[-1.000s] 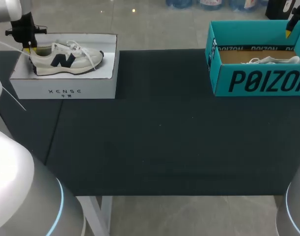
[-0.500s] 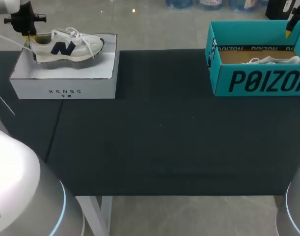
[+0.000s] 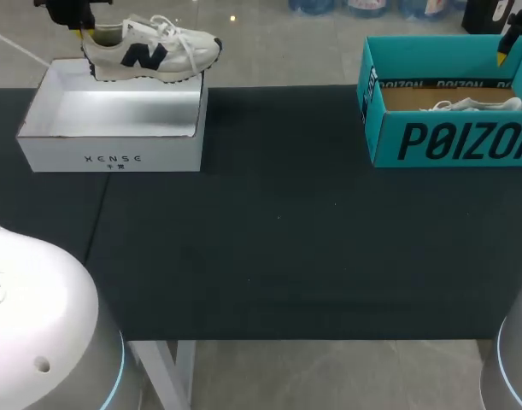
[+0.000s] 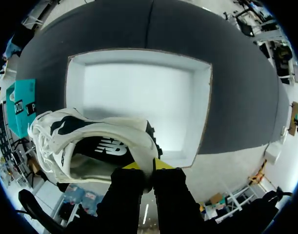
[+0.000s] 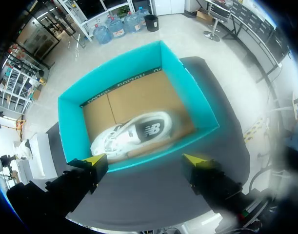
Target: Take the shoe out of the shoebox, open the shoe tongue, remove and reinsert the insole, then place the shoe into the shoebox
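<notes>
So the first step looks nearly done: the left tool (image 4: 148, 165) is clamped on the heel of the white shoe (image 3: 149, 53), which hangs clear above the far rim of the white shoebox (image 3: 115, 158). Tongue, insole and the return to the box all look undone. Well apart from the white shoebox, the right tool (image 5: 146, 162) hangs spread wide over a teal box (image 5: 73, 131) holding a second shoe (image 5: 131, 134).

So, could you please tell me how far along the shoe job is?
Early on. Done: the shoe is out of the white shoebox, hanging above its far edge. In hand: the left end effector grips its heel. Left: opening the tongue, the insole out and back, reboxing. The right end effector hangs open over the teal box with a second shoe inside.
</notes>
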Robot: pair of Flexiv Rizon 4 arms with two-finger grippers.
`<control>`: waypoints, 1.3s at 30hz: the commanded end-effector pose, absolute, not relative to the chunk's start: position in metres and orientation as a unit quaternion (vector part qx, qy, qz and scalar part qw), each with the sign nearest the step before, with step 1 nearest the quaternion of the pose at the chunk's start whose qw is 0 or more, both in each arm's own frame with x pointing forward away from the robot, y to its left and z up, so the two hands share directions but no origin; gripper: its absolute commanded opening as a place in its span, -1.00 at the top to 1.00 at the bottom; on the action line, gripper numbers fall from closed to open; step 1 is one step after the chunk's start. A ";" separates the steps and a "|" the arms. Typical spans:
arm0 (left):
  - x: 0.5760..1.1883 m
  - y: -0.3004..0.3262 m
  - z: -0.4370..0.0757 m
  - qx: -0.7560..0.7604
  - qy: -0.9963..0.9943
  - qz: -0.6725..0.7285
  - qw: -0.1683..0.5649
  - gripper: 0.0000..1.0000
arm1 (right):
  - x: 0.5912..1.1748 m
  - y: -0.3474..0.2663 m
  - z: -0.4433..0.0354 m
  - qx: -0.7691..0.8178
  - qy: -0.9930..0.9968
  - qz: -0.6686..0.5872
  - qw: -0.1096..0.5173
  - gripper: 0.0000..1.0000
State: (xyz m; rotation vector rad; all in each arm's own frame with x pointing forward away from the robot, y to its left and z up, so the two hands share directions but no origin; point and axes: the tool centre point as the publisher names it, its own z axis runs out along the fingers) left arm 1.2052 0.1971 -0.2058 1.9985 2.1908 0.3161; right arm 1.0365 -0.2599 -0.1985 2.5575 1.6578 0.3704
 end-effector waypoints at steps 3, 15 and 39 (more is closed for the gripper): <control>1.088 0.118 -0.158 0.675 0.698 0.188 0.144 1.00 | 1.037 -0.260 -0.198 0.833 0.539 0.120 0.036 -1.00; 1.001 0.001 -0.204 0.697 0.686 0.161 0.134 1.00 | 1.037 -0.260 -0.198 0.833 0.539 0.120 0.036 -1.00; 0.894 -0.095 -0.281 0.726 0.671 0.118 0.094 1.00 | 1.037 -0.260 -0.198 0.833 0.539 0.120 0.036 -1.00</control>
